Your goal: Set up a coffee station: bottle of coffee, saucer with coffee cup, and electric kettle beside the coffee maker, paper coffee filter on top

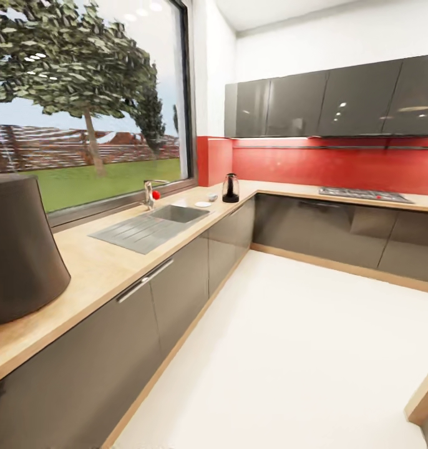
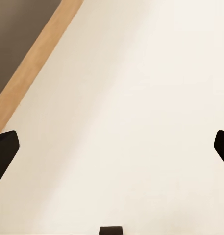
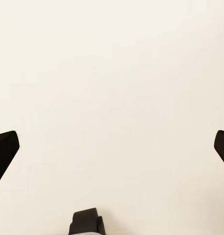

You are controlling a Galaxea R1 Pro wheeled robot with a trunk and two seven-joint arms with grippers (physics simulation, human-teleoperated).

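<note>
The coffee maker (image 1: 20, 249), a tall dark rounded column, stands on the light wood kitchen countertop (image 1: 108, 265) at the near left. Far along the same worktop, in the corner, is the electric kettle (image 1: 231, 188). The white saucer (image 1: 203, 204) lies just in front of it, with a small pale thing that looks like the coffee cup (image 1: 213, 197) beside it. The thin dark kitchen shelf (image 1: 339, 148) runs along the red wall under the upper cabinets. The bottle of coffee and the paper coffee filter are out of view. My left gripper (image 2: 112, 152) and right gripper (image 3: 112, 152) hang open over pale floor, holding nothing.
An inset steel sink (image 1: 176, 214) with a tap (image 1: 148, 194) sits under the big window. A hob (image 1: 364, 194) is set in the back counter. Pale floor (image 1: 289, 349) spreads between the grey cabinet fronts. A wooden edge (image 1: 426, 399) juts in at the lower right.
</note>
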